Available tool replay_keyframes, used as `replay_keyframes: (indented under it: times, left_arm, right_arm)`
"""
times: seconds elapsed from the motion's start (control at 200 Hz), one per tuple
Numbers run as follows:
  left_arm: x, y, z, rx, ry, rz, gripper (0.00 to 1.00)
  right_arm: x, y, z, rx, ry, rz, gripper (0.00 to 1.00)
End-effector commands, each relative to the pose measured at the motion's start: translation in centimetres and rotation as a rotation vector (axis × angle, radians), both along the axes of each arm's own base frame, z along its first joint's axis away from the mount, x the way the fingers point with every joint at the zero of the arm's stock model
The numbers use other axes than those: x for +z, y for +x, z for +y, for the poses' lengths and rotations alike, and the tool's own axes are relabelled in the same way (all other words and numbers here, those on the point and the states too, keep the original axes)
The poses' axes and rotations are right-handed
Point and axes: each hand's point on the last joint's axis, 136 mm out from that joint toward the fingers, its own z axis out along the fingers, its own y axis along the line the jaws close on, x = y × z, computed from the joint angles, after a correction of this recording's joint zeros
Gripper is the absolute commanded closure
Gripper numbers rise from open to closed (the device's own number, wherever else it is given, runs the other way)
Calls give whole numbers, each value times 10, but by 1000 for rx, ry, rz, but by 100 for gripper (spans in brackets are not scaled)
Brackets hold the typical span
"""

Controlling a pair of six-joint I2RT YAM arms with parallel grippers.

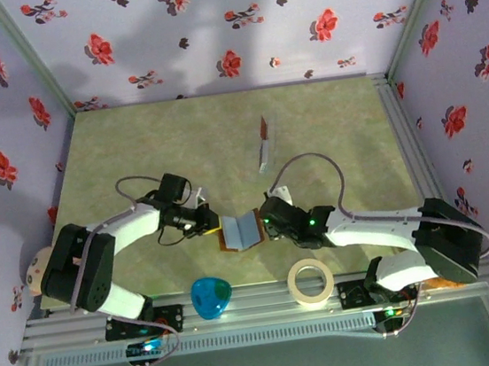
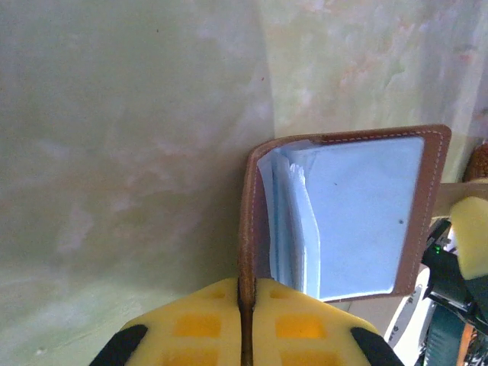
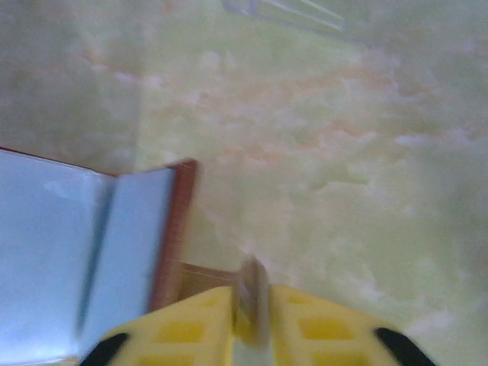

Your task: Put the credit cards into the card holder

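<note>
The brown card holder (image 1: 241, 231) lies open on the table between both arms, its light blue lining (image 2: 366, 206) facing up. My left gripper (image 2: 245, 296) is shut on the edge of its left cover, also seen from above (image 1: 211, 222). My right gripper (image 1: 268, 220) is opening at the holder's small brown closing tab (image 3: 252, 293), which sticks out from the right cover (image 3: 172, 229). No card shows in the pockets. A reddish credit card (image 1: 263, 129) stands on edge in a clear plastic stand (image 1: 262, 152) farther back; I cannot make out other cards.
A roll of tape (image 1: 311, 282) and a blue teardrop-shaped object (image 1: 210, 296) lie near the front edge. A round pale toy (image 1: 32, 268) sits at the far left. The metal rail (image 1: 260, 306) runs along the front. Flowered walls enclose the table.
</note>
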Motion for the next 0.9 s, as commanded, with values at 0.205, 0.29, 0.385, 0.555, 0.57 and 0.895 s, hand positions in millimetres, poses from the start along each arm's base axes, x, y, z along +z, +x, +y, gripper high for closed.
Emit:
replay_keyframes:
  times: [0.205,0.29,0.385,0.555,0.57,0.895]
  left_arm:
    - [27,9,-13,35,-79,-19,100]
    - [34,10,-13,53,-79,-22,100]
    - [35,11,-14,61,-86,-19,100]
    - [36,9,-19,64,-117,4,100]
    - [37,10,-20,65,-122,2,100]
    - [44,10,-24,84,-143,28,100]
  right_arm:
    - [67,9,-28,21,-278,-142,27]
    - [85,3,-13,98,-286,-199,21]
    - [83,-13,28,214,-169,-151,14]
    - [64,-28,79,244,26,-90,11]
    - [63,-28,82,244,38,-85,11]
    - [26,-22,89,170,-132,-131,1]
